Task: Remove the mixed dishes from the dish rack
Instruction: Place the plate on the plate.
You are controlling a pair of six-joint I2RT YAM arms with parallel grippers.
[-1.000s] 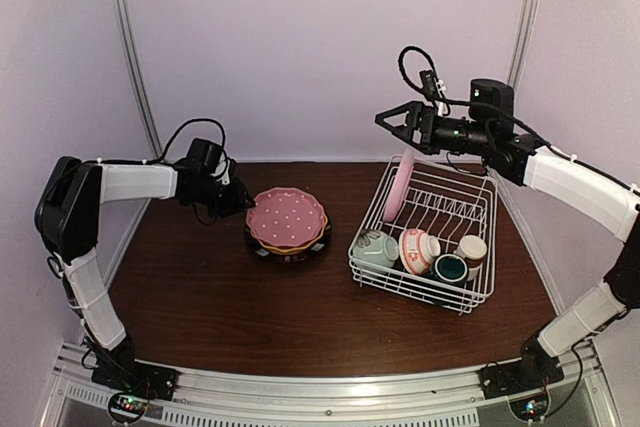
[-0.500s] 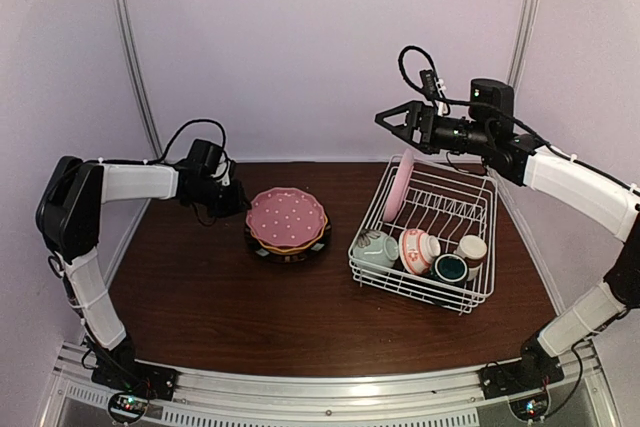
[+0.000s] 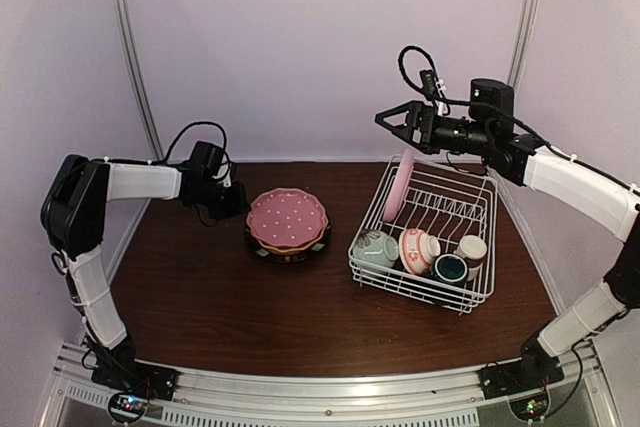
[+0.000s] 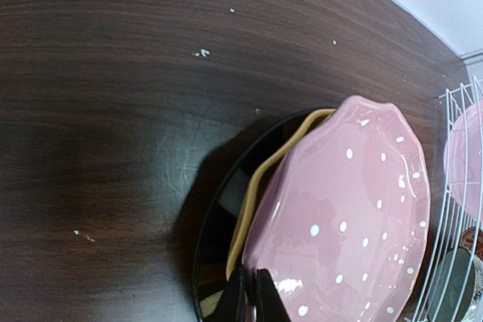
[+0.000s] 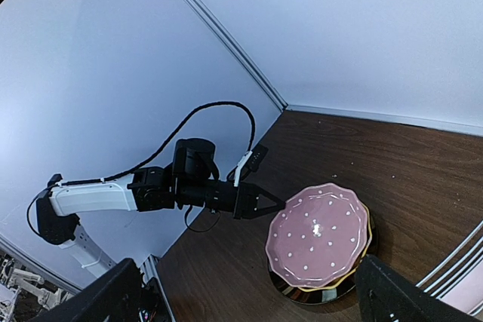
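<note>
A pink white-dotted plate (image 3: 288, 217) lies on top of a yellow scalloped plate (image 4: 255, 190) and a black-rimmed plate (image 3: 290, 252), stacked left of the white wire dish rack (image 3: 405, 289). My left gripper (image 3: 241, 203) is at the stack's left edge, and its fingers (image 4: 237, 298) are shut on the pink dotted plate's rim (image 4: 339, 209). The rack holds an upright pink plate (image 3: 398, 187), a pale green bowl (image 3: 375, 247), a red-patterned bowl (image 3: 415, 247) and two small cups (image 3: 471, 247). My right gripper (image 3: 390, 122) hangs open and empty high above the rack's back left corner.
The rack's wire edge (image 4: 453, 209) is just right of the stack. Pale walls with metal corner posts (image 3: 135, 57) enclose the dark wooden table (image 3: 200, 297). The right wrist view looks down on the stack (image 5: 317, 235) and the left arm (image 5: 189, 186).
The left arm has shifted slightly, and the pink dotted plate sits in the same place on the stack. The right arm has not moved.
</note>
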